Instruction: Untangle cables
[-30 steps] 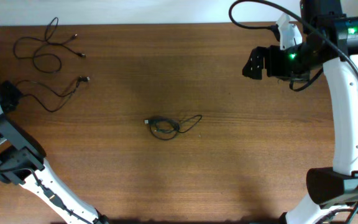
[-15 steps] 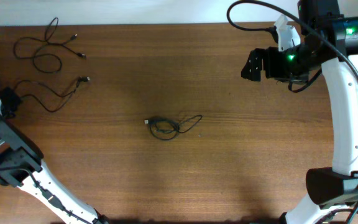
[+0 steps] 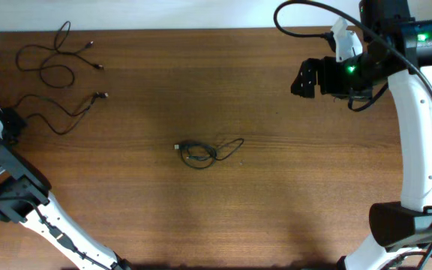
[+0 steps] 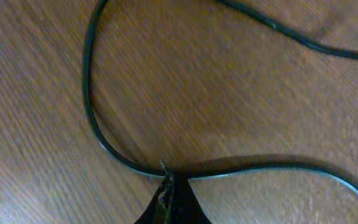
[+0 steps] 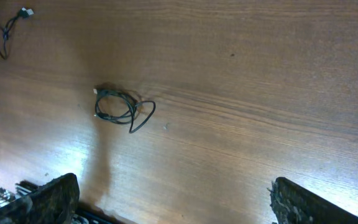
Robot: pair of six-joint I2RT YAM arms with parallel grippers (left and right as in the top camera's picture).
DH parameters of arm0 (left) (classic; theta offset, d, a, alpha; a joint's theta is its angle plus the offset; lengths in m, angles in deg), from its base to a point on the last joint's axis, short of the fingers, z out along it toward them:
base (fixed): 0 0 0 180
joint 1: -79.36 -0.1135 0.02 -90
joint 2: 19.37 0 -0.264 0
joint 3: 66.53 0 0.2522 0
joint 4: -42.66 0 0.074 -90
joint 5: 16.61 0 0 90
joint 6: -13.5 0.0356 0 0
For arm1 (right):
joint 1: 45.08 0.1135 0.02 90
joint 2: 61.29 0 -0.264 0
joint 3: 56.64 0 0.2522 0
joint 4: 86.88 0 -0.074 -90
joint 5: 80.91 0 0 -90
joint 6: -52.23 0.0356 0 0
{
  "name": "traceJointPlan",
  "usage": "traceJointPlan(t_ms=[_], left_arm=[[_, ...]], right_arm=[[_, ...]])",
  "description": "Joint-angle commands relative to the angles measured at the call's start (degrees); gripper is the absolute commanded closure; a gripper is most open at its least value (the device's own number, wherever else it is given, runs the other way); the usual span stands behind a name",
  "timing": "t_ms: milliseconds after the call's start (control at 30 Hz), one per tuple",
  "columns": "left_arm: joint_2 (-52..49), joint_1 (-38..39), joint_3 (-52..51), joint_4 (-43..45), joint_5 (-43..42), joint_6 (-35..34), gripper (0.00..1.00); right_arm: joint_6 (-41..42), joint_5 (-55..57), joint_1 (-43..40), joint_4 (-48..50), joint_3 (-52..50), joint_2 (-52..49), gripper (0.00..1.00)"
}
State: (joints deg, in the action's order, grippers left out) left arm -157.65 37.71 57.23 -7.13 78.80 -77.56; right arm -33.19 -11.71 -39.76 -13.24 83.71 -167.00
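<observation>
A small coiled bundle of thin black cable (image 3: pixel 197 153) lies mid-table and also shows in the right wrist view (image 5: pixel 118 107). Two loose black cables lie at the far left: one (image 3: pixel 51 60) near the back edge, another (image 3: pixel 60 114) in front of it. My left gripper (image 3: pixel 10 124) sits at the left end of that second cable. In the left wrist view its fingers (image 4: pixel 168 186) are pinched together on the black cable (image 4: pixel 98 124), low over the wood. My right gripper (image 3: pixel 304 76) is open and empty (image 5: pixel 179 205), high above the table at the back right.
The brown wooden table (image 3: pixel 276 195) fills the view. A silver-tipped plug (image 3: pixel 102 95) ends the second loose cable. The right arm's thick black cable (image 3: pixel 306 7) loops above the back right. The table's left edge is next to my left arm.
My left arm has shifted slightly downward. My right gripper has barely moved. The cables lie as before.
</observation>
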Motion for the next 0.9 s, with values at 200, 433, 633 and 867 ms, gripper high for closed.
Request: traceJointPlan(t_ms=[200, 433, 633, 867], left_arm=[[-3.5, -0.7, -0.4, 6.1, 0.0, 4.6, 1.0], [-1.0, -1.8, 3.8, 2.1, 0.0, 4.1, 1.0], [9.4, -1.8, 4.1, 0.2, -18.6, -1.1, 0.65], [16.2, 1.5, 4.1, -1.7, -63.9, -4.6, 0.01]], right_arm=[[0.5, 0.3, 0.4, -0.2, 0.3, -0.1, 0.02], [0.4, 0.3, 0.4, -0.5, 0.3, -0.1, 0.01], [0.4, 0.3, 0.4, -0.4, 0.3, -0.1, 0.01], [0.4, -4.7, 1.0, -0.4, 0.3, -0.4, 0.01]])
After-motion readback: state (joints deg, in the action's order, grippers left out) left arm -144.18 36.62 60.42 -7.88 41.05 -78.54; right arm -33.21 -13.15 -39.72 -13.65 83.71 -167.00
